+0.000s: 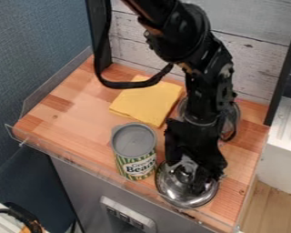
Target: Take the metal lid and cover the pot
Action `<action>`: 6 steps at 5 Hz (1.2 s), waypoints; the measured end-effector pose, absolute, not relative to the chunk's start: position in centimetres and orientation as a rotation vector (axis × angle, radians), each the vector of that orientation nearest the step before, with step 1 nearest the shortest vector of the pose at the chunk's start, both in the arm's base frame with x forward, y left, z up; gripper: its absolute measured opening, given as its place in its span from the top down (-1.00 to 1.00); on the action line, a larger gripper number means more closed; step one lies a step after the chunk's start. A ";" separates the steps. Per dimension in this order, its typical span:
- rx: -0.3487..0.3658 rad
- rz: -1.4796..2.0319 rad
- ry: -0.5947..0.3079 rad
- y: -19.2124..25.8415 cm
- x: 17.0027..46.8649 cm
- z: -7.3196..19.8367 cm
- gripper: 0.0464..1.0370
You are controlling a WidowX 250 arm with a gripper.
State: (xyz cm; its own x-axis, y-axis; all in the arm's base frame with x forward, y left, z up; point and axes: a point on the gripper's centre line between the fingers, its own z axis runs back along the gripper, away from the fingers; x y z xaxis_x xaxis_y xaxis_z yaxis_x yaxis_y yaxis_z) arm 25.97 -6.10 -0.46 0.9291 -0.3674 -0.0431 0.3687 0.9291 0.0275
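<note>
Patchwork wood table (pixel 72 116), folded yellow cloth (pixel 142 102), round can (pixel 134 148) just beside the shiny domed lid (pixel 193 198) up front. Tool (pixel 189 174) is over that lid, can't tell if it's gripping; roundish pot (pixel 234 116) sits behind the arm (pixel 203 86).

So the robot arm (pixel 203 91) gets chopped off by the top edge, and it's blocking the middle of the metal pot (pixel 234 119). The end effector (pixel 193 174) covers a chunk of the metal lid (pixel 183 196), can't make out where they meet. Smaller print on the can (pixel 134 152) is too blurry, and the left edge cuts off a black cable (pixel 15 211).
</note>
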 end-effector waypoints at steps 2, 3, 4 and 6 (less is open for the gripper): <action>0.049 -0.377 0.042 -5.9 26.1 -0.8 0.36; 0.053 -0.377 0.046 -5.9 26.1 -0.7 0.53; 0.036 -0.390 0.044 -6.4 26.4 0.3 0.53; 0.004 -0.361 -0.106 -7.8 30.7 5.9 0.53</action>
